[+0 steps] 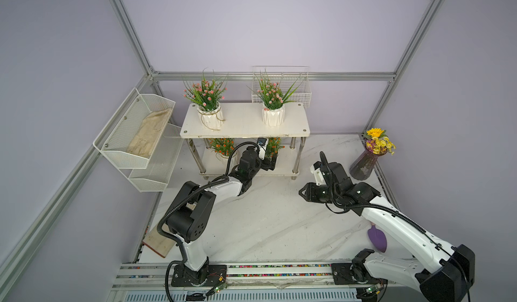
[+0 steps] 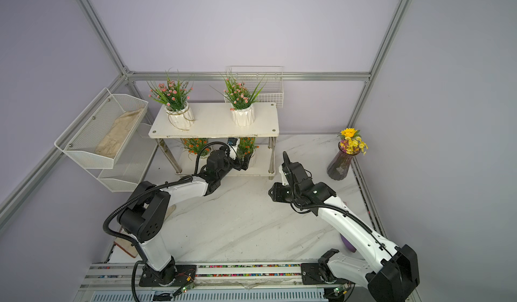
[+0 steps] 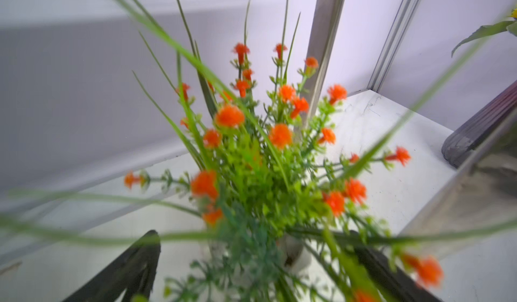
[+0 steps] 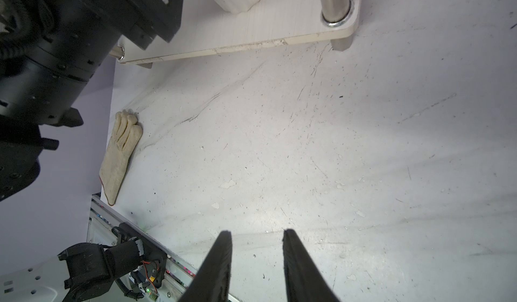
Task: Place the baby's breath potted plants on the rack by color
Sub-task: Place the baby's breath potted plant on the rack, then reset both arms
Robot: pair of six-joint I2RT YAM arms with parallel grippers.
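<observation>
Almost touching the left wrist camera are the blurred grass blades and orange blossoms of one baby's breath potted plant; they fill most of that view. Its white pot stands on the lower board of the rack, between the jaws of the left gripper. These jaws are spread wide, one on each side, and I see no contact with the pot, though leaves hide part of it. In a top view the second orange plant is on the same lower board. The first pink plant and the other pink plant stand upright on the top board, well apart. The right gripper hangs over the tabletop, its jaws only narrowly apart and holding nothing. In my judgement the sorting is done: pink above, orange below. What is left for you is to draw the left arm out from under the top board without catching the blades or tipping the pot.
</observation>
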